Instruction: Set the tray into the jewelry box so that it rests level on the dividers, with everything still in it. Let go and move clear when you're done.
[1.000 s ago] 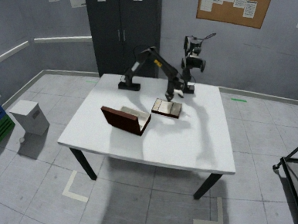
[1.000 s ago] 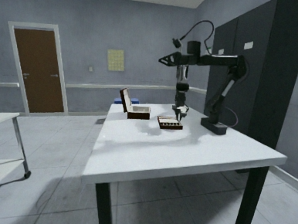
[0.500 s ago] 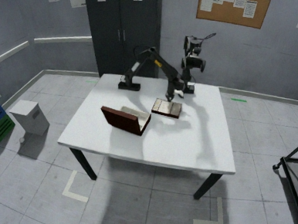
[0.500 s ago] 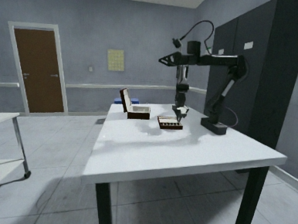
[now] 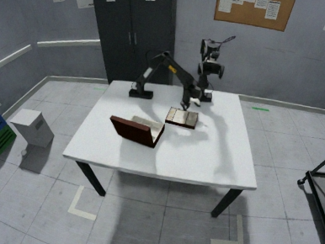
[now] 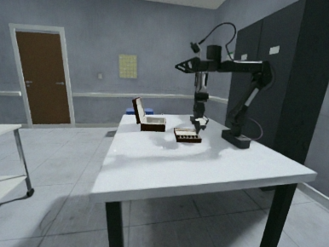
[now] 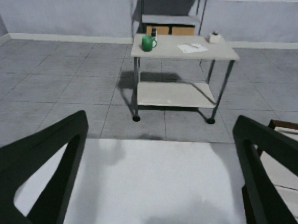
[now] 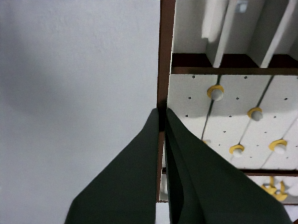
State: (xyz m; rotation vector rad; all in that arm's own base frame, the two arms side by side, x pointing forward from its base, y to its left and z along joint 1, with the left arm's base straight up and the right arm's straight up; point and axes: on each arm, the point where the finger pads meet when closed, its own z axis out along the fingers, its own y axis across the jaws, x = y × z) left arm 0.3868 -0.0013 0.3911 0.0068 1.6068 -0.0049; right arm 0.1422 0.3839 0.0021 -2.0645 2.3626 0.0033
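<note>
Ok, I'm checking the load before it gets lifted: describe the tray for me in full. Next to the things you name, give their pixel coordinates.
The tray [image 5: 182,119] [image 6: 182,140] [image 7: 278,172] [image 8: 166,50] has thin reddish-brown walls, wood by the look, and pale lining. Divided slots fill one section; a pale, dotted middle panel carries pearl-like balls with gold-colored rings, and gold-colored pieces lie beyond. It sits flat on the table [image 5: 202,160] [image 6: 179,170] [image 7: 150,175] [image 8: 75,100], outside the open jewelry box [image 5: 135,132] [image 6: 152,127]. The right gripper [image 5: 184,108] [image 6: 198,130] [image 8: 161,115] pinches one wall.

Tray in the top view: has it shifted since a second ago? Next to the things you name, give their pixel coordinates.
No, the tray [image 5: 178,115] [image 6: 187,133] [image 7: 279,167] [image 8: 195,107] sits where it did, measured against the jewelry box [image 5: 131,130] [image 6: 152,127].
</note>
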